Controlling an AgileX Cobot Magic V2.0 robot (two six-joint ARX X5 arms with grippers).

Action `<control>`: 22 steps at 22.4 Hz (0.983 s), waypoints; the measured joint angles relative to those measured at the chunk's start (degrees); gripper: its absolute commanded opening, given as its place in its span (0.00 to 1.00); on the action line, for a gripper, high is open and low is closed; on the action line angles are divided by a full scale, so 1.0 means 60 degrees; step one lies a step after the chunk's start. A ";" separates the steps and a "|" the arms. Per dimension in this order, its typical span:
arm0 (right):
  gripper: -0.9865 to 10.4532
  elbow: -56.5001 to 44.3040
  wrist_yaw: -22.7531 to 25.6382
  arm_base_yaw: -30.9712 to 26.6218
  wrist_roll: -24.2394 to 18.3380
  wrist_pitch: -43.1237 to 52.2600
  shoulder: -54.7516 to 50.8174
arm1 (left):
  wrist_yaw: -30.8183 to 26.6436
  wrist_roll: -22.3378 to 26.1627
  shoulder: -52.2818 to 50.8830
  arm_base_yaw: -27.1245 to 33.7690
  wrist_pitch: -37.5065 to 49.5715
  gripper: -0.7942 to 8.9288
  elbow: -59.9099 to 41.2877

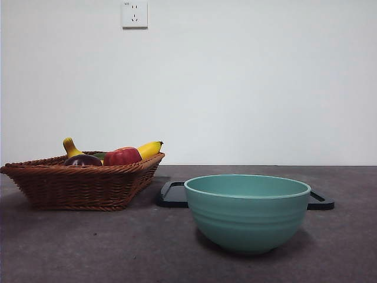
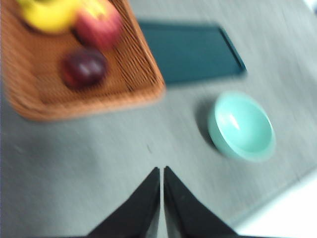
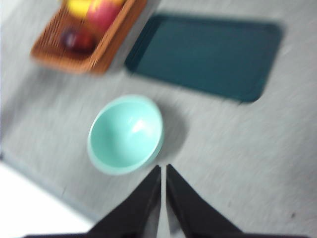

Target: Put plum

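Plum (image 2: 84, 68) untouched, lying in the wicker basket (image 1: 82, 186) beside the red apple (image 2: 98, 26) and below the bananas (image 2: 48, 14); in the front view seen only as a dark dome (image 1: 83, 160) over the basket rim. Left gripper (image 2: 162, 171) high above bare desk (image 2: 99, 163), jaws together, holding nothing, well apart from the basket. Right gripper (image 3: 163, 168) likewise raised, jaws pressed together, empty, just beside the teal bowl (image 3: 126, 134) as its own view shows it. Further out: dark tray (image 3: 208, 54) flat on the desk behind the bowl, nothing on it; bowl empty too (image 1: 247, 209). Neither arm visible in the front view. Task judged at its very start: no reach, no grasp, no transfer made. Left to do: jaws to part, descent into the basket, a grip on the plum without nudging the apple, then carriage to a destination the task leaves unnamed, bowl or tray both plausible.
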 measured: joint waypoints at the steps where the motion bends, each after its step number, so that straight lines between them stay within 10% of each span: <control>1: 0.09 0.0113 0.0000 0.0226 -0.0153 -0.0291 0.0200 | 0.0011 0.0200 0.0146 -0.0142 -0.0240 0.09 0.0113; 8: 0.10 0.0146 0.0000 0.1198 -0.0525 -0.0583 0.0474 | 0.0015 0.0506 0.0208 -0.0495 -0.0488 0.13 0.0171; 14: 0.47 0.0153 -0.0004 0.1198 -0.0525 -0.0579 0.0474 | 0.0015 0.0503 0.0208 -0.0495 -0.0488 0.50 0.0171; 22: 0.47 0.0153 0.0000 0.1198 -0.0481 -0.0576 0.0474 | 0.0015 0.0419 0.0211 -0.0495 -0.0382 0.50 0.0171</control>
